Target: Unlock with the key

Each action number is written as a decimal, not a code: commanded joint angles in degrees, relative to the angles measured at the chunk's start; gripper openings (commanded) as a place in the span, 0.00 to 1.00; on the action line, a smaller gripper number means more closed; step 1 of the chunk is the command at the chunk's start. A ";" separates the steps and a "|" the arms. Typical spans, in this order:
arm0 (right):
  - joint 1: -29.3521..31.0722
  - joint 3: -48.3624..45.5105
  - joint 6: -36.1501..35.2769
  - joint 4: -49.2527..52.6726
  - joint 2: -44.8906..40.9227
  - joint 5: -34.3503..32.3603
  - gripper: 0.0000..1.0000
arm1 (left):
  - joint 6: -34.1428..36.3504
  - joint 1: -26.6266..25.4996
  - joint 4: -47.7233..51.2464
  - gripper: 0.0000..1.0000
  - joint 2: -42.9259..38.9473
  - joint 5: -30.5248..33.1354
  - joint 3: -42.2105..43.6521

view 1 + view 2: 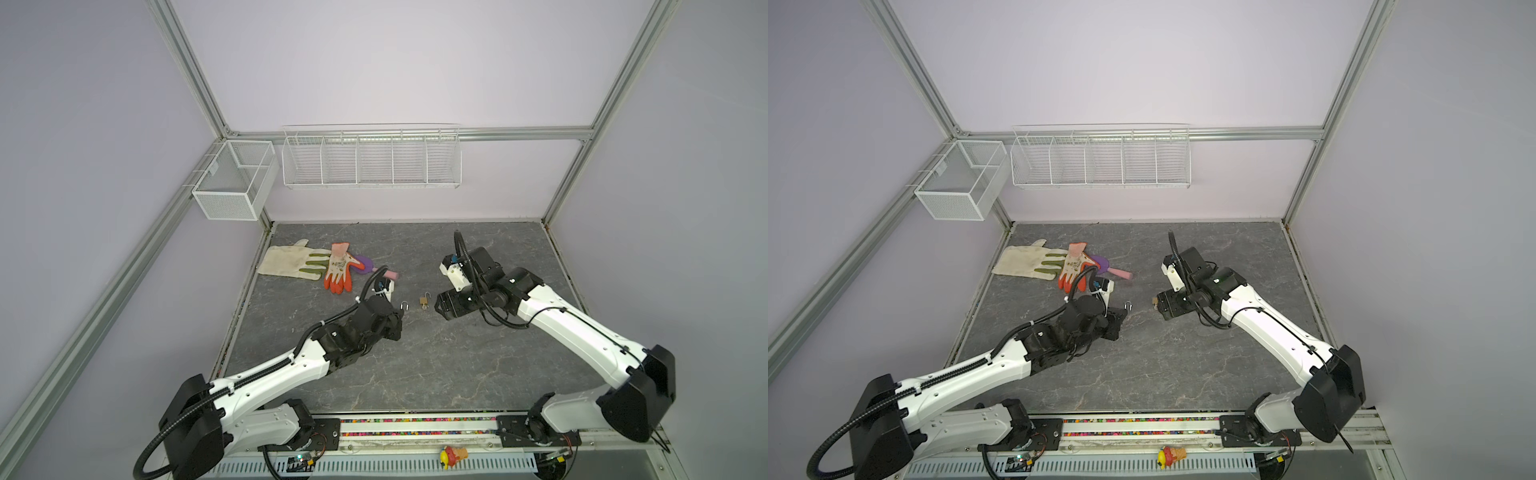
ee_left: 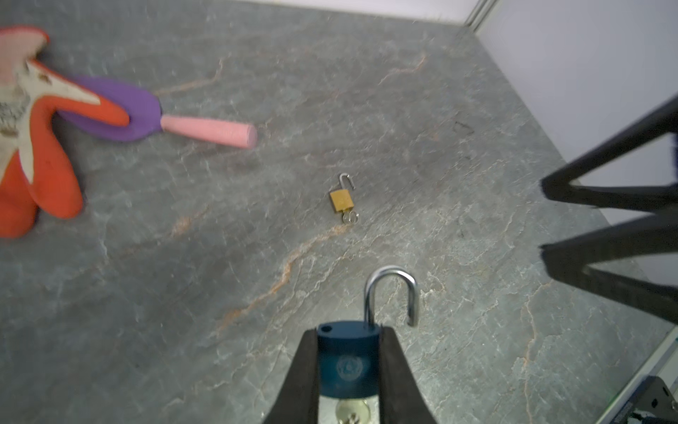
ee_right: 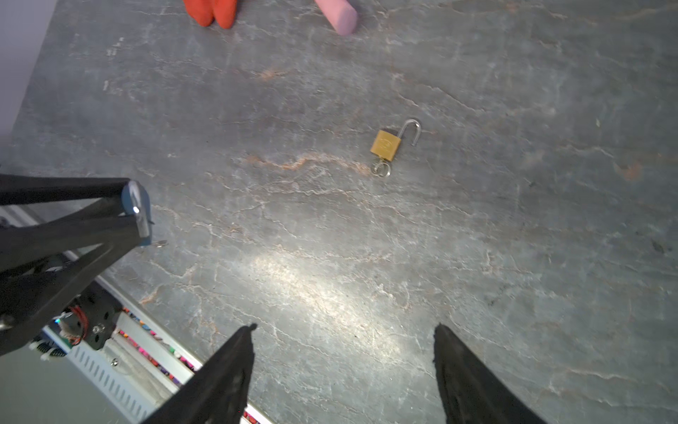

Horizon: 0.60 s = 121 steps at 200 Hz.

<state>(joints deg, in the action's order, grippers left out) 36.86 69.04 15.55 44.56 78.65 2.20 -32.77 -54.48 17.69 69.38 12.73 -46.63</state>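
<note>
The left gripper point(image 2: 348, 330) pinches a smooth blue padlock point(image 2: 346, 363) by its flat sides. Its bright steel shackle point(image 2: 412, 293) stands open, a hook with one end free, and a pale metal key point(image 2: 352, 411) shows at the lock's bottom end.

The right gripper point(image 3: 345, 326) hangs with its jaws spread wide, holding nothing. Between the two grippers a little brass padlock point(image 3: 384, 145) lies flat on the grey, veined, stone-look table point(image 1: 415, 365). Its shackle is open too, with a ring point(image 3: 381, 169) at its keyhole end.

Farther back on the left lie a cream cloth glove point(image 1: 286, 259) and an orange rubbery glove point(image 1: 338, 270) overlapping its fingers. A purple paddle point(image 2: 121, 110) with a round pink handle point(image 2: 209, 128) is tucked partly under the orange one.

A mesh basket point(image 1: 232, 183) and a five-bin wire rack point(image 1: 370, 160) hang on the walls.
</note>
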 commanded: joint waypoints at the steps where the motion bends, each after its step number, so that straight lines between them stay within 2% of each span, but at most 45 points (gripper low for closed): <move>1: -2.06 -5.31 5.54 -6.22 -4.03 -1.88 0.81 | -12.47 -0.69 13.74 0.00 6.11 -2.66 -4.54; 42: -6.92 -12.37 9.43 -9.97 -7.39 0.37 0.83 | -20.02 -3.19 11.83 0.00 15.67 -5.84 -5.71; 82: -9.08 -17.31 11.03 -14.27 -9.66 2.06 0.84 | -20.22 -4.67 15.69 0.00 24.20 -6.46 -10.22; 121: -10.56 -18.31 11.43 -15.56 -9.99 3.34 0.83 | -20.61 -4.85 17.58 0.00 27.07 -5.46 -11.00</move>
<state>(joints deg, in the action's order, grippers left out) 27.07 51.72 25.74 31.81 69.95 4.03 -51.86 -58.96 31.75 95.11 6.11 -55.75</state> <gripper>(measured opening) 0.834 0.205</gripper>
